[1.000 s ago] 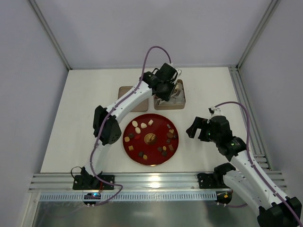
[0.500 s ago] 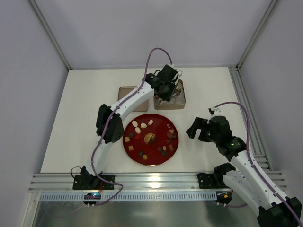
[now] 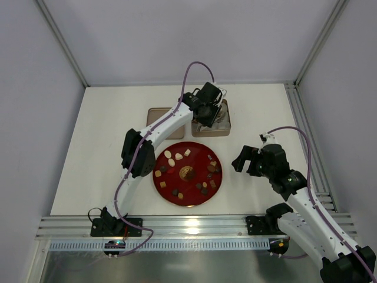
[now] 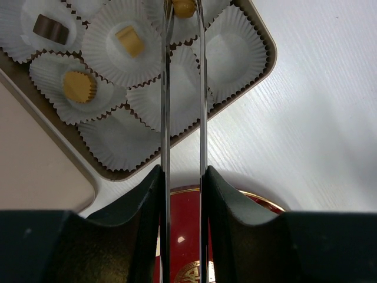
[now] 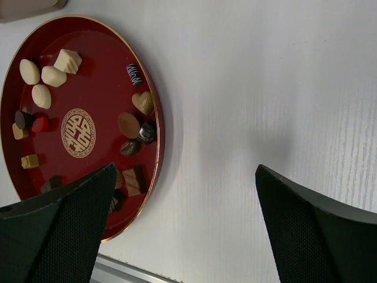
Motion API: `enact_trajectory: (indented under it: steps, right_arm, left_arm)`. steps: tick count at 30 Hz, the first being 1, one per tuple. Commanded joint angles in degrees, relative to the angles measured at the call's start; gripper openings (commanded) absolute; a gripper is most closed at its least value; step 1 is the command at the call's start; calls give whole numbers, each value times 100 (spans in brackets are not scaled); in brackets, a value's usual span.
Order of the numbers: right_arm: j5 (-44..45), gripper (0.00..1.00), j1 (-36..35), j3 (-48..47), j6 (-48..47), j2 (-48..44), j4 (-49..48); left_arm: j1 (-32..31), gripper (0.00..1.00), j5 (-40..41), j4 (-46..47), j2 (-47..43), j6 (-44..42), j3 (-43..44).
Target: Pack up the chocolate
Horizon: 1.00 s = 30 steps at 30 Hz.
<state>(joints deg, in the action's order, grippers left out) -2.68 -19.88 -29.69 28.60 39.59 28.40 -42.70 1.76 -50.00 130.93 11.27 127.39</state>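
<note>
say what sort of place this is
Probably a robotics test cell: a white table boxed in by plain panels and aluminium framing, left arm and right arm bolted to a rail, a red plate of chocolates.

Caramel candy (image 4: 184, 6) cut by top edge, red plate (image 4: 183, 224) mostly hidden

Bright, even light, soft shadows — near pincer parts blurred
</note>
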Motion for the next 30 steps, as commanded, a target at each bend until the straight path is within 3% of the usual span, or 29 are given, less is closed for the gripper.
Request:
enact_trajectory:
  steps: [1, 16, 30]
  right_arm:
    - [57, 100, -16, -221, -74, -101, -45]
    - [48, 100, -16, -239, -65, -127, -45]
    - [57, 100, -16, -309, -74, -48, -89]
  left_arm:
    - [51, 34, -88, 271, -50, -116, 251]
    - [51, 38, -62, 219, -217, -169, 286]
    - [183, 38, -562, 376, -1244, -81, 68]
